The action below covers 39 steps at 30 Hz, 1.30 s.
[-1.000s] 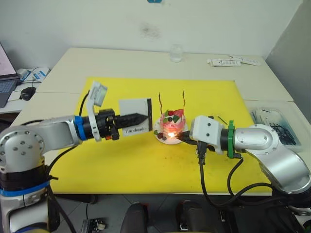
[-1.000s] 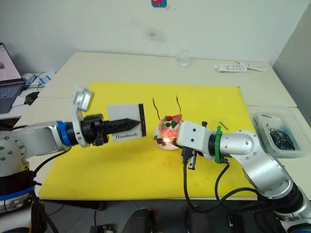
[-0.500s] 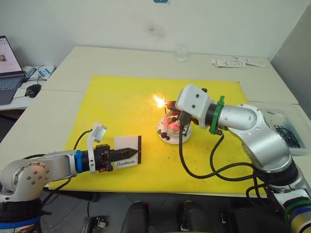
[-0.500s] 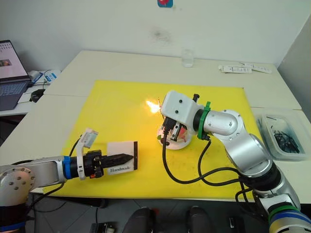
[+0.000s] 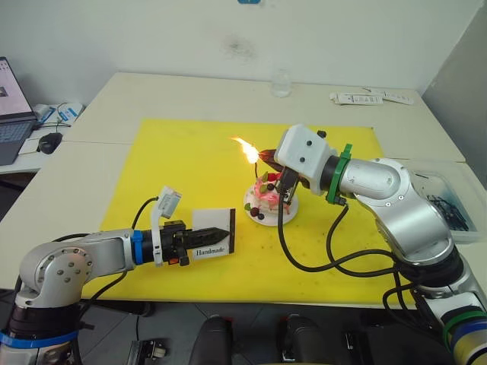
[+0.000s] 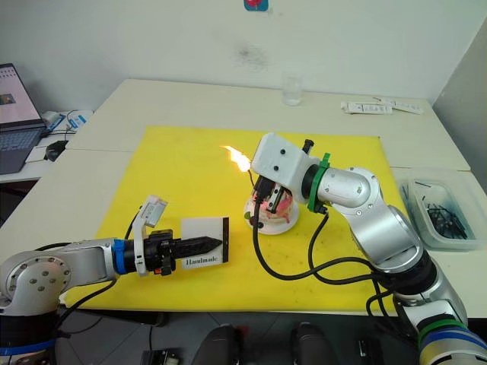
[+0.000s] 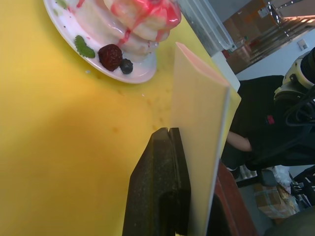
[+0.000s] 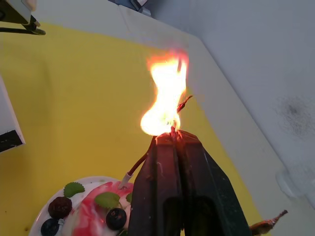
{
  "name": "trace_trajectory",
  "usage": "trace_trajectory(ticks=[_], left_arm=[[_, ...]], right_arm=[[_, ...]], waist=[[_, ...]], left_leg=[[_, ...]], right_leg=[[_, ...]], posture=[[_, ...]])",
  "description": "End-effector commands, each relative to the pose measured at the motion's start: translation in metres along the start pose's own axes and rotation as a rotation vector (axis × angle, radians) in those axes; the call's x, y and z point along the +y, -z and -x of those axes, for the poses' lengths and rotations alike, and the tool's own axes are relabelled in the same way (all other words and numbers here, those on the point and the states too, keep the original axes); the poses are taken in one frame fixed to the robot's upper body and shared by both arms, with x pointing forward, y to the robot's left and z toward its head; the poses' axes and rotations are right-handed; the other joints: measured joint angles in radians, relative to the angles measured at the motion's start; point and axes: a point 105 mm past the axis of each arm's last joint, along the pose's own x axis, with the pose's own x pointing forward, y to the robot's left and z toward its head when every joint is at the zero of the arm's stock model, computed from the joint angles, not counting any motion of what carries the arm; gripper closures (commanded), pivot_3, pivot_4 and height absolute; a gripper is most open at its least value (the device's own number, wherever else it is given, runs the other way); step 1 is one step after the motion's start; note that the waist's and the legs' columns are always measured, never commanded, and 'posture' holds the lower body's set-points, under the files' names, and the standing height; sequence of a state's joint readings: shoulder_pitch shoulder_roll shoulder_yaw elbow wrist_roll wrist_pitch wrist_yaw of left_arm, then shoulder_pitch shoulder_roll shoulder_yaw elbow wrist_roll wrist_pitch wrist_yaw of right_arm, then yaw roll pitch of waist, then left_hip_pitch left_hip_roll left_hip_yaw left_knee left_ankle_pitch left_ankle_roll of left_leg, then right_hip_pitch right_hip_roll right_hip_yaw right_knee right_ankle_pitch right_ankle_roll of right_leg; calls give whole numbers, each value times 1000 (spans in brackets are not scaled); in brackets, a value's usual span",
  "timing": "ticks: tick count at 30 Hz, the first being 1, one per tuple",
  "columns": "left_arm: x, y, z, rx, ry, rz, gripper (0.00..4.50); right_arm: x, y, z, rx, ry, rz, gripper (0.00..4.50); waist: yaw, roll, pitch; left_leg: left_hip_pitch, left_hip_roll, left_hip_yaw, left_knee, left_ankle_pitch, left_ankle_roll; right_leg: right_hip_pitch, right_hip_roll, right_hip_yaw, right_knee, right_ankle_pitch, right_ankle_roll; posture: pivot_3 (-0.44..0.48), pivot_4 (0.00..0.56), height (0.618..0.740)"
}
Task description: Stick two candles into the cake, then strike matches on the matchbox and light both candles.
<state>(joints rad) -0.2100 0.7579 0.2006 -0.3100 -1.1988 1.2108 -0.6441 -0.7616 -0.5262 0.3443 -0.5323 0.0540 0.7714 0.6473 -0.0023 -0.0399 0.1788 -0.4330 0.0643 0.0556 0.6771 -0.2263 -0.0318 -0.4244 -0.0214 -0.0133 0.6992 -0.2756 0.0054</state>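
Since half a second ago the matchbox (image 5: 214,241) has stayed upright in the left claw (image 5: 215,236), clamped. The right claw (image 8: 174,140), pinched on a burning match (image 8: 173,130), holds its flame at a candle (image 8: 139,164) standing in the cake (image 5: 265,200). Lighting seems underway; whether either candle burns is unclear. A yellow mat (image 5: 183,163) covers pale tables (image 5: 190,95); a bin (image 5: 454,217) sits right.

Even, bright room light falls on the table (image 5: 190,95) with only soft shadows. The flame (image 8: 165,98) glares orange-white, blown out at its core. In the left wrist view the near end effector (image 7: 170,196) is fairly sharp and the background hazy.
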Motion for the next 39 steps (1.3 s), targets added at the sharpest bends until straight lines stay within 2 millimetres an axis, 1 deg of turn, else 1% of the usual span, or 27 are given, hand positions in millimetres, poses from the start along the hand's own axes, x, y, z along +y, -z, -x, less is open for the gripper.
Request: trace_trajectory(ticks=[1, 15, 27, 39], left_arm=[[-5, -5, -2, -11, 20, -38, 4500], [-8, -1, -1, -3, 27, -39, 4500], [-5, -5, -3, -1, 34, -41, 4500], [-5, -7, -5, 3, 43, -42, 4500]], right_arm=[[-12, -12, 4, -41, 56, 45, 4480], [-14, -16, 13, -44, 69, 56, 4480], [-14, -14, 8, -39, 71, 45, 4480], [-13, -14, 12, -38, 71, 47, 4480]], waist=[[0, 0, 0], [0, 0, 0], [0, 0, 0], [0, 0, 0]], left_leg=[[0, 0, 0, 0, 0, 0], [0, 0, 0, 0, 0, 0], [0, 0, 0, 0, 0, 0], [0, 0, 0, 0, 0, 0]], right_leg=[[0, 0, 0, 0, 0, 0], [0, 0, 0, 0, 0, 0], [0, 0, 0, 0, 0, 0], [0, 0, 0, 0, 0, 0]], posture=[[0, 150, 684], [0, 150, 684], [0, 150, 684], [0, 150, 684]])
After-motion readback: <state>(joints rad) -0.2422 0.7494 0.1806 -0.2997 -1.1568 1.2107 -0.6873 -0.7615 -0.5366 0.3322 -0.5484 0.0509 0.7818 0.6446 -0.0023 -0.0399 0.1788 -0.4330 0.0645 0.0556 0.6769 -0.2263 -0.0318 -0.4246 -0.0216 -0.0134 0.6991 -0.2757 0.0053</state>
